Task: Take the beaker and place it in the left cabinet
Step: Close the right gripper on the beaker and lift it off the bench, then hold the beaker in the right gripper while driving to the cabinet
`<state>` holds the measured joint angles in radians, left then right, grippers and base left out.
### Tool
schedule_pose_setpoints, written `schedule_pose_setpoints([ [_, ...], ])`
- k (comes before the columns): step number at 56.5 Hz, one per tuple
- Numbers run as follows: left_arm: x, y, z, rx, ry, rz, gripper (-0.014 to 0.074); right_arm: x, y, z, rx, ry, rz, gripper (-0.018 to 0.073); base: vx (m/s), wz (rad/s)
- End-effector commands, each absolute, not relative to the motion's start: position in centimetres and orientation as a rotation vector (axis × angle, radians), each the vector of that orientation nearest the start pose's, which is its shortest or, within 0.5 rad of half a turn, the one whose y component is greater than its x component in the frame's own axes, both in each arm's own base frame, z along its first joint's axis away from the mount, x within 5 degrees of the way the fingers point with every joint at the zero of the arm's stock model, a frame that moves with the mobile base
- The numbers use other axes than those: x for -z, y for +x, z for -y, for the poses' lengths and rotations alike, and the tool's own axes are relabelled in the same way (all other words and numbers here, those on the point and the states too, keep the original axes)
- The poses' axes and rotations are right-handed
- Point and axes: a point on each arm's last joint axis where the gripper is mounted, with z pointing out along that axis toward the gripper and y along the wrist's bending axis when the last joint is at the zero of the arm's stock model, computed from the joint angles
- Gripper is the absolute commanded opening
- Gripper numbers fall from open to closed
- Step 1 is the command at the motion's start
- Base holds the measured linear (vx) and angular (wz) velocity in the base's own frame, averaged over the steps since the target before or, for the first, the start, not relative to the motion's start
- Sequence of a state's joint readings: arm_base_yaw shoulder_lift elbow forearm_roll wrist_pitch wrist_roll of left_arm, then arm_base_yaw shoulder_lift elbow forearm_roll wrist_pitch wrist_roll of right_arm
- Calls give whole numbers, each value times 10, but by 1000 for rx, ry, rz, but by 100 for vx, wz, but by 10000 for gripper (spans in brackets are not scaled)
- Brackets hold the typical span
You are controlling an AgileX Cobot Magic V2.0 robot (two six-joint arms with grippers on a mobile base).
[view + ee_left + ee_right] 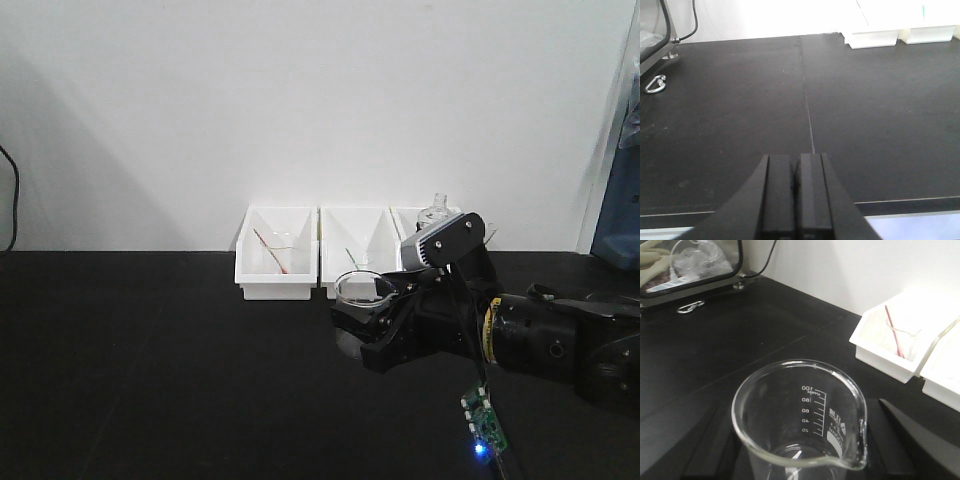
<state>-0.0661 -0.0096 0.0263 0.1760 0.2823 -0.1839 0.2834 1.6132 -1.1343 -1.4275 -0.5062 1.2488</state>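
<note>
1. Beaker [801, 415] is showing upright at the right side of the black table [150, 370], just in front of the row of white bins [277, 284]. Its pour spout is pointing toward the right wrist camera, and its white graduation scale is showing on the far wall.
2. Right hand [372, 328] is reaching in from the right and surrounding the beaker. Its dark fingers [920, 440] are flanking the glass on both sides, spread to roughly the width of the rim.
3. I cannot tell whether the pads are actually pressing the glass, nor whether the base is resting on the table or hanging clear of it.
4. Left hand [794, 170] is hovering low over bare table with its two fingers pressed flat together, holding nothing.
5. A red rod [896, 332] is leaning inside the leftmost bin.
6. A stoppered flask [433, 212] is showing above the right arm, near the third bin. I cannot tell whether it is sitting inside that bin.
7. A small circuit board [484, 425] is dangling below the right arm, with a blue light glowing at its lower end.
8. A metal carabiner [655, 84] is lying on the table at far left, beside a glass-fronted box [690, 262].
</note>
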Motion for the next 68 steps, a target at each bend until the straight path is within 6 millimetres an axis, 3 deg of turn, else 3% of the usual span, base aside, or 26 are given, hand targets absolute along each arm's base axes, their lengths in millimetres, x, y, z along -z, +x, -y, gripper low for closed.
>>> schedule_pose_setpoints([
  [1, -191, 55, 1, 39, 22, -1670, 4, -336, 327, -143, -604, -740, -1650, 218, 0, 0],
  [68, -191, 55, 1, 39, 22, -1670, 4, -339, 321, -146, -660, -775, -1626, 219, 0, 0],
])
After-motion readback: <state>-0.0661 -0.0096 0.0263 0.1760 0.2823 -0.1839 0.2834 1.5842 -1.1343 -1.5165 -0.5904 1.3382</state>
